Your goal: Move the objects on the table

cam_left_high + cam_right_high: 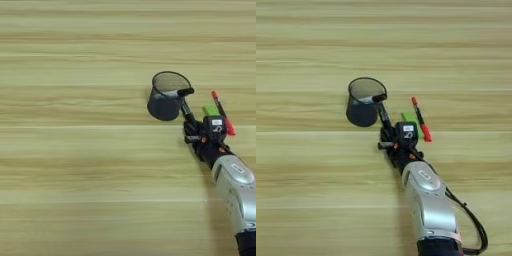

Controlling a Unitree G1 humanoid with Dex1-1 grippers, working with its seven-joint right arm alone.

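Note:
The dark mesh pen cup (166,97) stands upright on the table (75,150), right of the middle. My right gripper (192,126) is just right of and below the cup, shut on the long black marker (186,105). The marker tilts up and to the left, and its top end rests at the cup's right rim. The bright-green block (408,117) lies flat behind the gripper, partly hidden by it. Right of the block, the thin red pen (421,120) lies slanted on the wood.
My silver forearm (426,200) comes in from the bottom edge and crosses the lower right part of the table, with a black cable (476,230) looping beside it.

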